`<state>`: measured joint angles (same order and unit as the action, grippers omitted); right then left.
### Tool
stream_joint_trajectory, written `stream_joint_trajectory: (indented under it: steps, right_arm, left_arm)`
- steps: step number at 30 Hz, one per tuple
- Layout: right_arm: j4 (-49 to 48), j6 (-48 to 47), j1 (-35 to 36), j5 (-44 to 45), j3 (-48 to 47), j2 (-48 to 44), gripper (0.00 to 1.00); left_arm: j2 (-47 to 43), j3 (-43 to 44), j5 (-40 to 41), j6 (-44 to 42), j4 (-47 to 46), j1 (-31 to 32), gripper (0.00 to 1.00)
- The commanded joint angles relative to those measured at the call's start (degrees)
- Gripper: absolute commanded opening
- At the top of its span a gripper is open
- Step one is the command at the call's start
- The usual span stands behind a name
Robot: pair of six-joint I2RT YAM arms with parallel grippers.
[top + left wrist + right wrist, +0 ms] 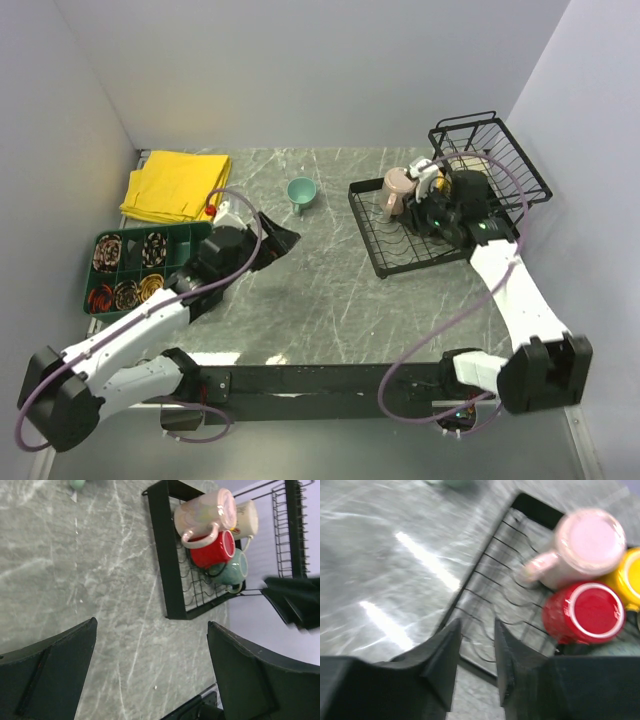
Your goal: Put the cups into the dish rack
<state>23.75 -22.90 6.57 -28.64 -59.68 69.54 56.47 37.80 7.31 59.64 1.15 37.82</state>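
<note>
Pale pink mug (590,542) sits in the black wire dish rack (536,509); right gripper (476,655) above it narrowly parted, left gripper (150,670) wide, both empty.

Glossy red cup (582,612); black wire dish rack (164,555); polished marbled table (330,300).

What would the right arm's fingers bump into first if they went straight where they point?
Probably the flat grid of the black wire dish rack, on its bare part beside the shiny red mug. Depth is unclear in this blurred view.
</note>
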Motion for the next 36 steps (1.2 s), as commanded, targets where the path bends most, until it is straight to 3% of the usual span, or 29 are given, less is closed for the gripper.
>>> stream_joint_trajectory:
  steps: [1, 10, 14, 16, 17, 36]
  right_arm:
    - [1.92, -1.45, -1.91, -14.83, 4.03, -7.29, 0.46]
    - [-0.63, -0.22, -8.58, -26.54, 9.05, -11.45, 0.64]
    - [1.3, -0.49, -11.14, -29.45, 8.27, -10.3, 0.79]
    - [1.39, -0.31, -11.49, -30.24, 8.26, -10.04, 0.97]
    - [1.13, -0.13, -11.58, -30.24, 8.35, -9.95, 1.0]
    - [0.25, -0.22, -12.72, -28.92, 9.23, -10.74, 1.0]
  left_arm:
    - [3.82, 5.08, -6.77, -5.05, -1.67, -3.71, 0.96]
    - [13.57, 11.32, -13.19, -10.41, -1.32, -9.52, 0.97]
    - [18.5, 13.7, -14.87, -12.52, 0.43, -11.62, 0.97]
    - [20.95, 15.37, -15.92, -13.05, 0.87, -12.33, 0.97]
    - [21.75, 16.59, -16.19, -13.66, 1.05, -13.03, 0.97]
    - [39.68, 31.71, -19.7, -17.89, 5.79, -18.4, 0.98]
